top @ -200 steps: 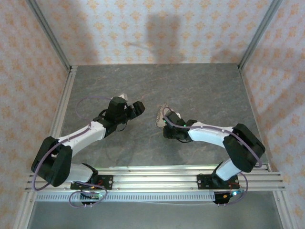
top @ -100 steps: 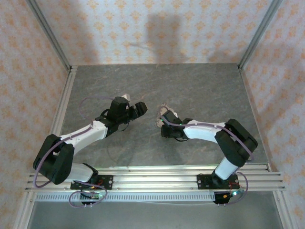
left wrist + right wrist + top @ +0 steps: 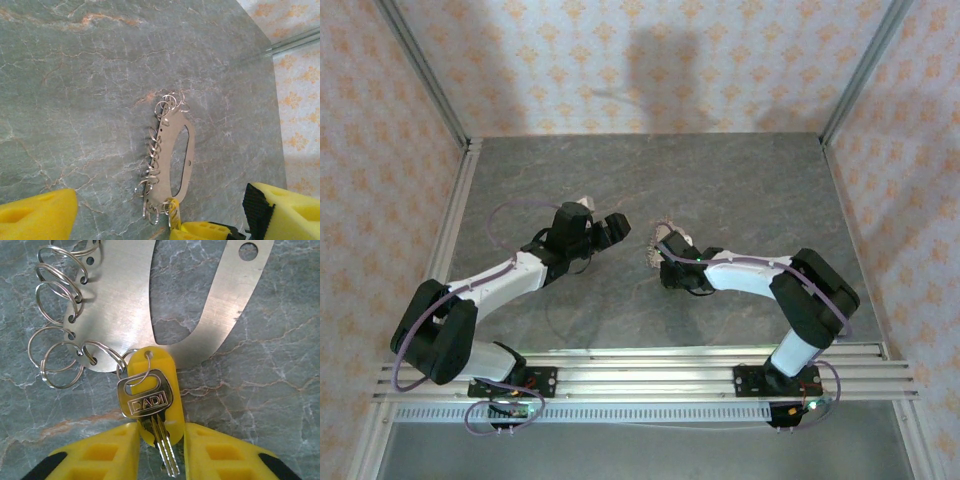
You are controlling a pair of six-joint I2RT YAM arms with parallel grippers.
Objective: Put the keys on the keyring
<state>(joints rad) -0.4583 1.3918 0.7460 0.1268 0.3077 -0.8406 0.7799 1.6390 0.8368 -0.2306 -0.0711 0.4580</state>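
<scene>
The keyring is a flat oval steel plate (image 3: 125, 300) with several split rings (image 3: 55, 290) along one edge. It lies on the stone table (image 3: 740, 190), small in the top view (image 3: 660, 243). A silver key (image 3: 147, 395) stamped DADI hangs with a yellow tag (image 3: 167, 375) on one ring at the plate's near end. My right gripper (image 3: 160, 450) is shut on the tag's sides, the key blade between its fingers (image 3: 100, 455). My left gripper (image 3: 605, 228) hovers open to the left of the plate (image 3: 167, 165), its yellow fingers (image 3: 35, 215) wide apart.
Aluminium rails (image 3: 450, 230) and patterned walls (image 3: 620, 70) fence the table on three sides. The two grippers face each other across the plate near the table's middle. My right gripper's fingertips (image 3: 205, 231) poke into the left wrist view beside the tag (image 3: 173, 207).
My right gripper's fingers have drawn in around the yellow tag, and its arm has swung slightly left. The left gripper has stayed open and nudged a little toward the plate.
</scene>
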